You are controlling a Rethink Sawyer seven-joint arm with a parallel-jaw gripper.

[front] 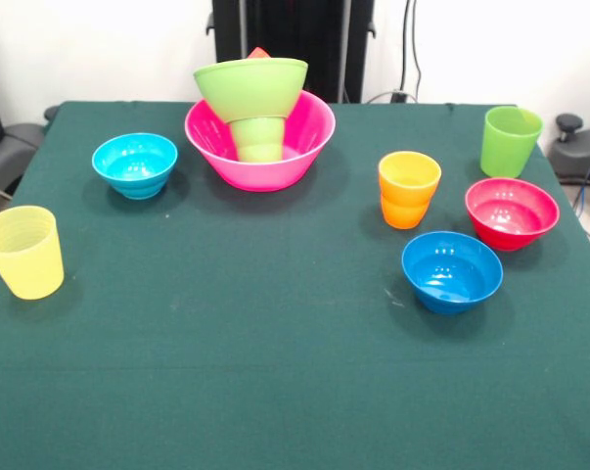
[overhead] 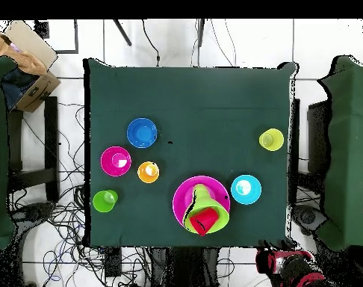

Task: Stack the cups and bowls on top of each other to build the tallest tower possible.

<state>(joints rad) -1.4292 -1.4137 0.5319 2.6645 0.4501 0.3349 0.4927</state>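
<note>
The tower stands at the table's far middle in the front view. A large pink bowl (front: 309,137) holds a small green cup (front: 259,139). A lime green bowl (front: 250,86) rests on that cup, and a red cup (front: 259,52) shows just above the bowl's rim. In the overhead view the pink bowl (overhead: 183,193), lime green bowl (overhead: 216,218) and red cup (overhead: 204,221) sit near the bottom edge of the table. Loose pieces are a light blue bowl (front: 135,164), yellow cup (front: 23,252), orange cup (front: 408,189), taller lime cup (front: 511,140), magenta bowl (front: 511,211) and darker blue bowl (front: 452,270). No gripper shows.
A red and black part of the arm (overhead: 293,267) sits off the table at the overhead view's bottom right. The green cloth table (front: 275,372) has open room at its near half in the front view. Cables, chairs and a cardboard box (overhead: 28,63) surround the table.
</note>
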